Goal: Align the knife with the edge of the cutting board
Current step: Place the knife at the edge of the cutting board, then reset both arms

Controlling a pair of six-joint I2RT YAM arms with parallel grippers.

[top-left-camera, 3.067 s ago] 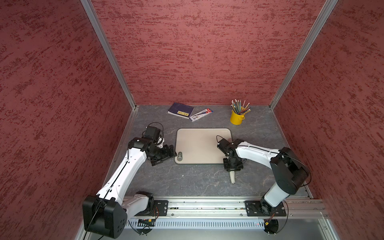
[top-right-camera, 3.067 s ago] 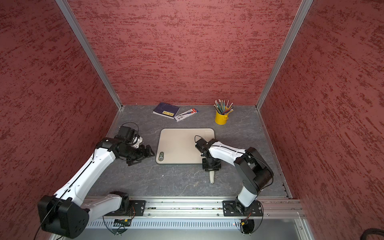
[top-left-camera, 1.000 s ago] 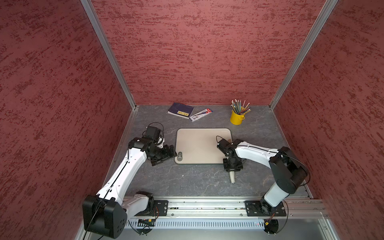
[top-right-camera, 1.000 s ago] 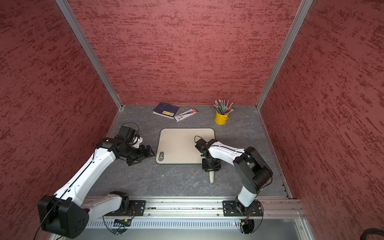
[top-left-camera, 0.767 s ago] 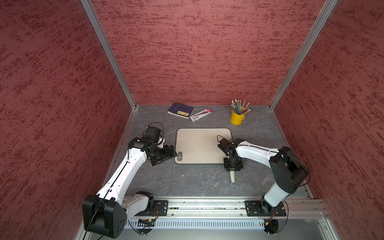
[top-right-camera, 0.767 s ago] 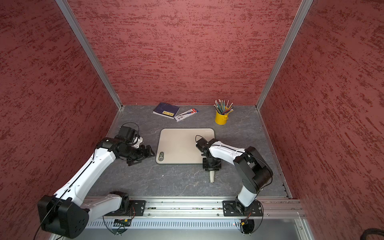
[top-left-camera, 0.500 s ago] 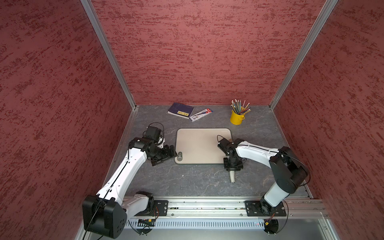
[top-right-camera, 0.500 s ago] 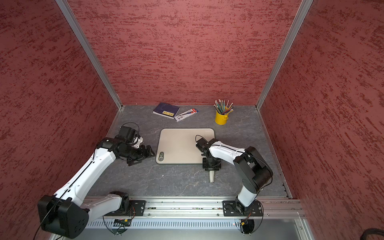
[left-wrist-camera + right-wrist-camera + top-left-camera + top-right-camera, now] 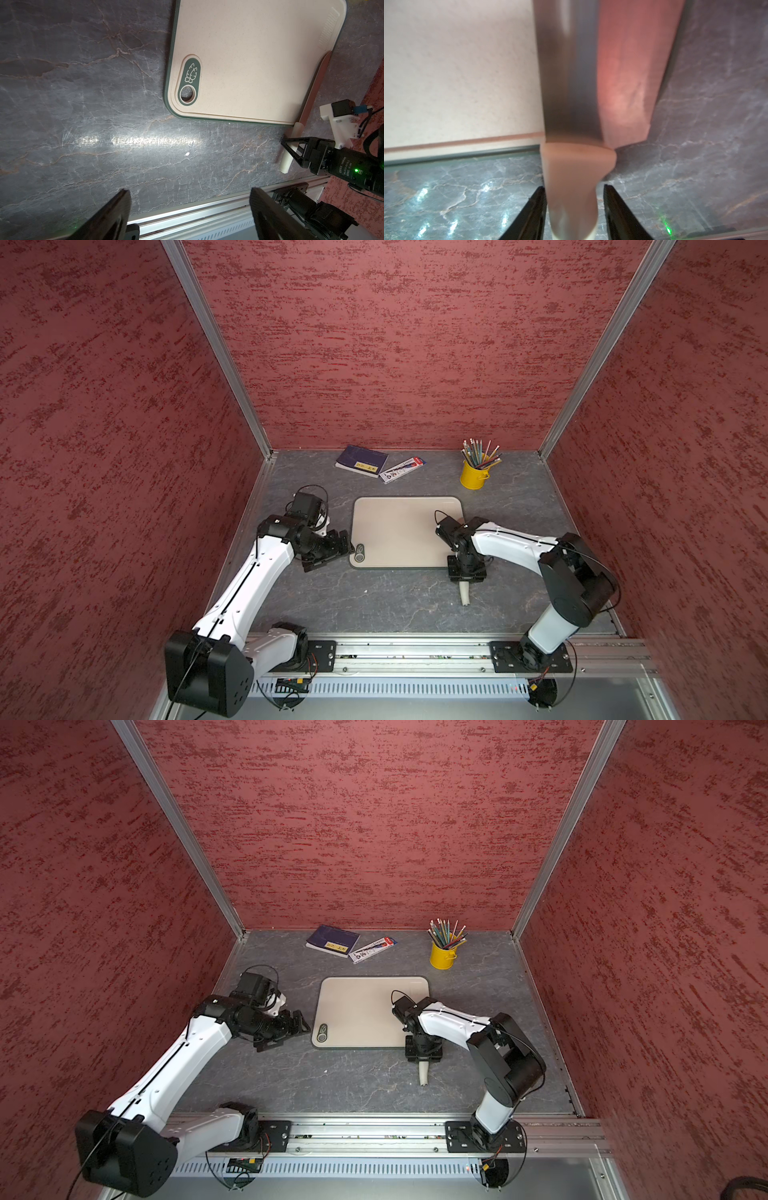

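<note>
The right gripper points straight down over the knife. Its jaws are slightly apart and straddle the pale handle, with a sliver of gap on one side, so nothing is clamped. The knife lies on the table with its blade running along the short side of the cutting board nearest the right arm. Whether it touches or overlaps the rim I cannot tell. The handle juts past the board's near edge toward the rail. Bare grey tabletop lies open beyond the blade and between board and rail. The yellow pencil cup and blue booklet sit well apart by the back wall. The right arm rises from the rail, elbow high, forearm sloping to the board's near corner. The left gripper hangs wide apart and empty, just beside the board's badge corner, its arm stretched forward.
</note>
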